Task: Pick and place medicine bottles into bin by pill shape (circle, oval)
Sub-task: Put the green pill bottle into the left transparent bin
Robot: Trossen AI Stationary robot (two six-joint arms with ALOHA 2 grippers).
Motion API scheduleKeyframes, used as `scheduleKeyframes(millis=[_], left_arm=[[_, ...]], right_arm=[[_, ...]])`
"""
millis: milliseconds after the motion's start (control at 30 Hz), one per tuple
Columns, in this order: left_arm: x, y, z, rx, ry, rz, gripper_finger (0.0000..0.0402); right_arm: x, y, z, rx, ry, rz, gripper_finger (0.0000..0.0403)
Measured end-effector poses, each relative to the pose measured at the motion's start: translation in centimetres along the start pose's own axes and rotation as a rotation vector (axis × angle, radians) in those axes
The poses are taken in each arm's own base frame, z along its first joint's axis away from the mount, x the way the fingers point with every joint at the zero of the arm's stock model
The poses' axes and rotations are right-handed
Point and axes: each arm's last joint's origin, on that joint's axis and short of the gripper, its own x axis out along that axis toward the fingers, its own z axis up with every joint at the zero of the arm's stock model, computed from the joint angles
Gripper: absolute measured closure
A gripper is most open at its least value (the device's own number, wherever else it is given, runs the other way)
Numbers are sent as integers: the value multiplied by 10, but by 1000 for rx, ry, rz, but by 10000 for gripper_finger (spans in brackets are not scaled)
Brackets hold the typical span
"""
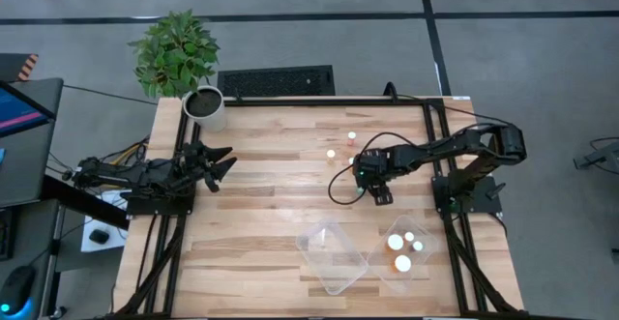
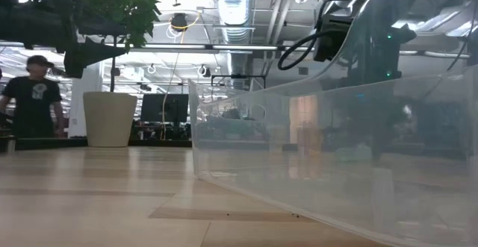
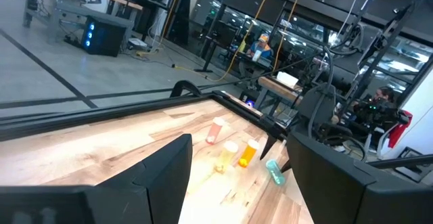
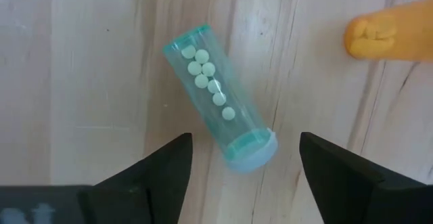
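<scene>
Step in hand: picking up the teal bottle (image 4: pixel 218 97), which lies on its side on the table (image 1: pixel 261 214), toward the far right part.
Contents: small round pills show through its clear wall.
Right gripper (image 4: pixel 245 158): above the bottle, fingers spread, nothing between them.
Doing it well: bottle lies skewed to the fingers; turn the wrist to straddle its body, not the cap.
Nearby: orange bottle (image 4: pixel 392 31) just beside; keep clear.
Bins: two clear bins (image 1: pixel 334 255) at near edge.
Left gripper (image 1: pixel 215 163): waits at left edge, fingers spread, empty.
</scene>
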Motion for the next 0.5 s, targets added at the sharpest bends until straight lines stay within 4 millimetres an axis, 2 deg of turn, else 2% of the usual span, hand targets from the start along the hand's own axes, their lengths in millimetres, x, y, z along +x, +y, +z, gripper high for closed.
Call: scheduleKeyframes(millis=[267, 500], left_arm=[[0, 0, 0, -15, 0, 0, 166], [0, 0, 0, -15, 0, 0, 166]], right_arm=[[0, 0, 0, -6, -3, 0, 166], [0, 0, 0, 3, -2, 0, 225]])
